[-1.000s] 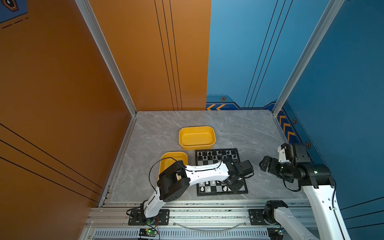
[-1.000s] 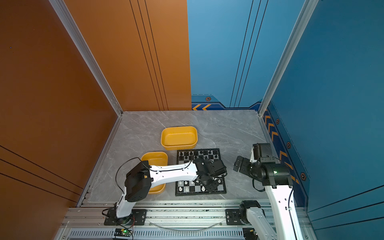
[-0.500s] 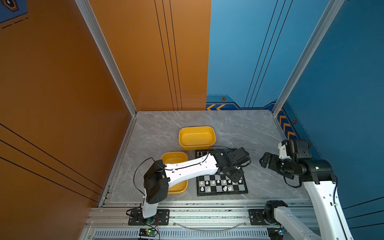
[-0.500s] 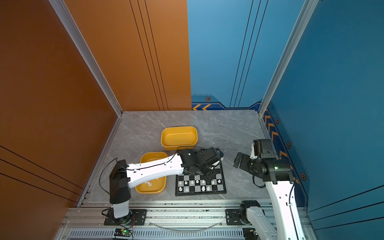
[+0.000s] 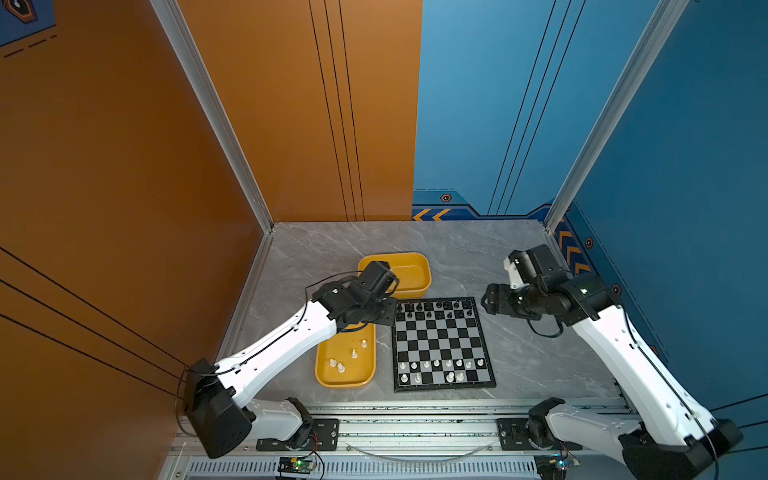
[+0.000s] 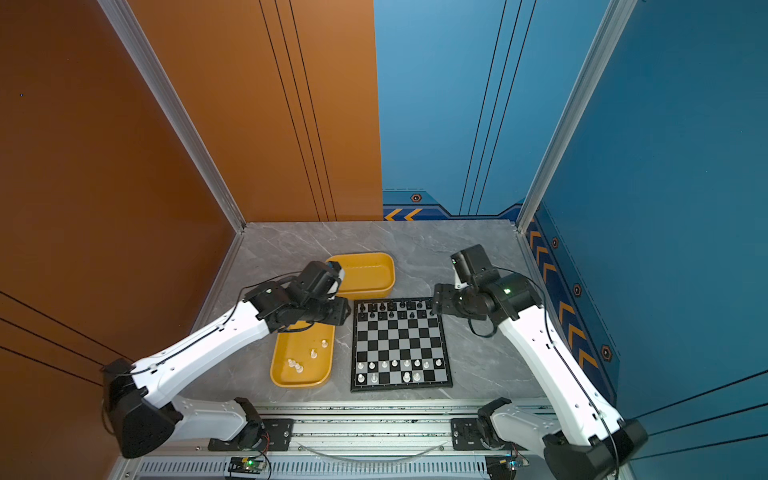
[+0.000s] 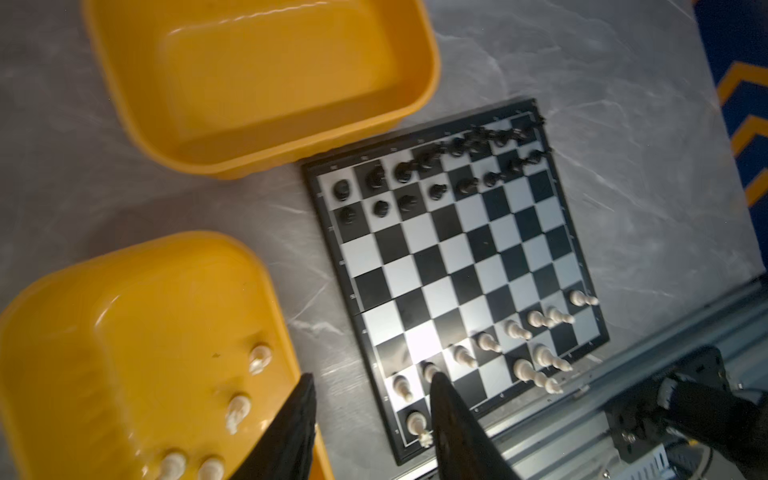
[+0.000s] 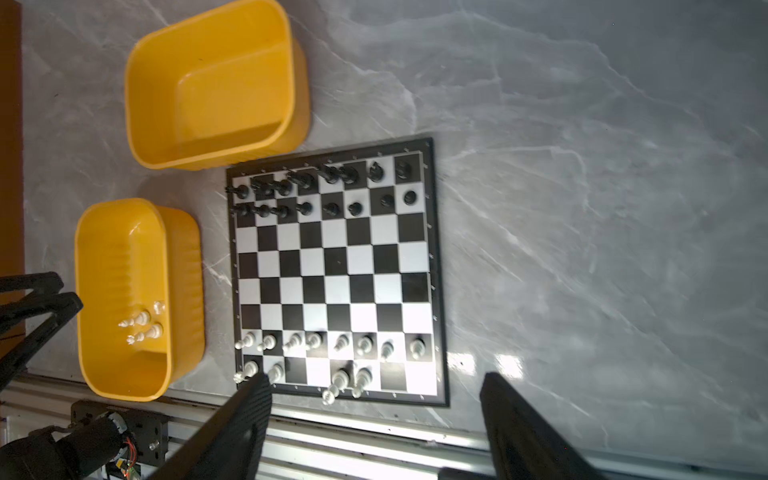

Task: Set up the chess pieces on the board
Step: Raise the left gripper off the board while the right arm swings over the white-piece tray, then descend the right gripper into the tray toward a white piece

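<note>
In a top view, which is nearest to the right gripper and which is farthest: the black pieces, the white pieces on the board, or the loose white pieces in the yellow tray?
1. black pieces: far rows of the board, beside the right gripper.
2. white pieces on the board: near rows.
3. loose white pieces: in the yellow tray, left of the board.

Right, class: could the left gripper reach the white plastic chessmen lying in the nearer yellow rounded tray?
Probably yes: the left gripper hangs open close to that tray, and nothing covers the white chessmen.
</note>
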Robot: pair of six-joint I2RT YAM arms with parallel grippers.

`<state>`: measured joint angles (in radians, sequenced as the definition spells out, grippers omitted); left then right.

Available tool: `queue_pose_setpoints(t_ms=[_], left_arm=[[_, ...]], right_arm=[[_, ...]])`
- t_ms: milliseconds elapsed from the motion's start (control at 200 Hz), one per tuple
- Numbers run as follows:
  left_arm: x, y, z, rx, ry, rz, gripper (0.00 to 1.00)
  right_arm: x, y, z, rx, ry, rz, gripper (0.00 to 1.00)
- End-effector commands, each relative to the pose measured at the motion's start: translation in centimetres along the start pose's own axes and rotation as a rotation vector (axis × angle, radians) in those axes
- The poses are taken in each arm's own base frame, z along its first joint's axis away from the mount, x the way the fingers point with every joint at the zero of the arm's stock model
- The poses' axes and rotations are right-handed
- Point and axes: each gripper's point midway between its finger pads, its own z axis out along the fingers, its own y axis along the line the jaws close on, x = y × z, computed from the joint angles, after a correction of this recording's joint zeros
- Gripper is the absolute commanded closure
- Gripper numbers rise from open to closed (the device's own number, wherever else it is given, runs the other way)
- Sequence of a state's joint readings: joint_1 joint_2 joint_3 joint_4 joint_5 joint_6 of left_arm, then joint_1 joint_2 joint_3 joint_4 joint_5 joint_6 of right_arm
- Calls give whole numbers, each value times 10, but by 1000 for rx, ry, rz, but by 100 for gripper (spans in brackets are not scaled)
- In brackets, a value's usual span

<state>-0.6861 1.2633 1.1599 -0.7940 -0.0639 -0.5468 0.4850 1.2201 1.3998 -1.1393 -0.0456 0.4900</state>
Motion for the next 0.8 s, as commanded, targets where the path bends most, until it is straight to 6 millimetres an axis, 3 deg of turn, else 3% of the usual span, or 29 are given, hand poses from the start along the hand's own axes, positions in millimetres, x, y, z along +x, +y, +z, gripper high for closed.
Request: queue_pose_setpoints(t_ms=[0, 95, 140, 335, 541, 796], left_arm=[[13, 50, -11, -91, -14, -148, 50], [15, 80, -21, -126, -30, -231, 49], [27, 95, -19, -152, -6, -257, 49], [46, 124, -22, -200, 39, -326, 49], [72, 159, -24, -274, 51, -440, 49], [69, 175, -37, -293, -1, -543, 48]], right_arm=[[-23, 46, 16, -32, -40, -95, 34], [-26, 88, 35, -60, -10, -218, 46], [-19, 115, 44, -81, 15, -290, 50], [-9, 184, 76, -154, 82, -418, 59], [19, 230, 111, -235, 157, -461, 60], [51, 273, 136, -284, 220, -559, 57]])
